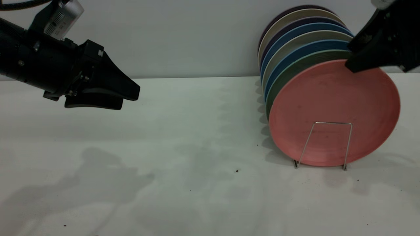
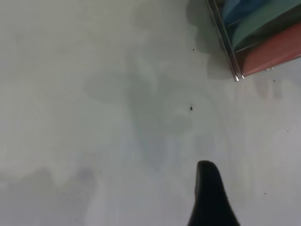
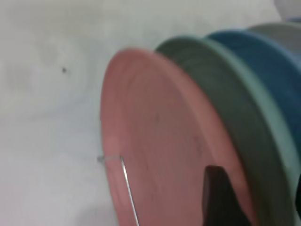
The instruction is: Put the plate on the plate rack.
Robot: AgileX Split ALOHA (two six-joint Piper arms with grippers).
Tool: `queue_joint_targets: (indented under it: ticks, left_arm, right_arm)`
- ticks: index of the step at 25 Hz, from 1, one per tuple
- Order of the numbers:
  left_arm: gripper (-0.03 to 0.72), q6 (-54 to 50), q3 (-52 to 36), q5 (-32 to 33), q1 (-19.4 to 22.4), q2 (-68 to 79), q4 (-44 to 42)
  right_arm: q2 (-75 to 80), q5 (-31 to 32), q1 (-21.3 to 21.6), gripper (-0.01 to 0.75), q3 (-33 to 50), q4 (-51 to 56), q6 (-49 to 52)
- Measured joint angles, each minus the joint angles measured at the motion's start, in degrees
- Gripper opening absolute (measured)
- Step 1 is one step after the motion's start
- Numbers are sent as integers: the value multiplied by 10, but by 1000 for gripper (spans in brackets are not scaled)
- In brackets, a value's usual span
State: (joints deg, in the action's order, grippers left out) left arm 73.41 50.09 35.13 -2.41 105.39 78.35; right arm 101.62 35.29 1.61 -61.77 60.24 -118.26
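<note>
Legible text, labels, brands, numbers, signs: none. Silver camera housing (image 1: 62, 14) on the left arm: ribbed vents only, no readable marking.

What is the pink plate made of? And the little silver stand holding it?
The pink plate looks like matte plastic or bamboo-fibre ware, maybe unglazed ceramic: dull surface, no shine, faint smudges. The plate rack looks like thin bare metal wire: silvery, glinting, bent into squared loops.

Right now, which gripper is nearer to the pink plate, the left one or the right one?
The right gripper is nearer: it sits at the upper rim of the pink plate, which stands in the plate rack. The left gripper hangs far off, above the table.
</note>
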Motion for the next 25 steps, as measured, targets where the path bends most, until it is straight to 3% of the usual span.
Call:
queue_joint_targets:
  ticks: [4,7,10,14,16,20,25]
  left_arm:
    - [499,-11,0,-13,0,0,0]
    - [499,-51,1,-17,5,0,-24]
    - [499,-150,18,-18,22,0,-135]
    - [499,-379,56,4,33,-6,-383]
    - [497,-495,77,33,33,-17,-527]
    - [469,-655,107,111,33,-73,-724]
    - [458,-683,109,183,33,-207,-765]
  right_arm:
    - [-46,16,0,401,0,10,142]
    - [-73,53,3,402,0,-5,378]
    - [-81,110,6,402,-1,-89,630]
    - [-81,186,6,402,-1,-248,840]
    - [-83,208,6,402,-1,-320,895]
    - [-117,247,6,402,-1,-400,959]
    - [-220,300,6,402,-1,-431,984]
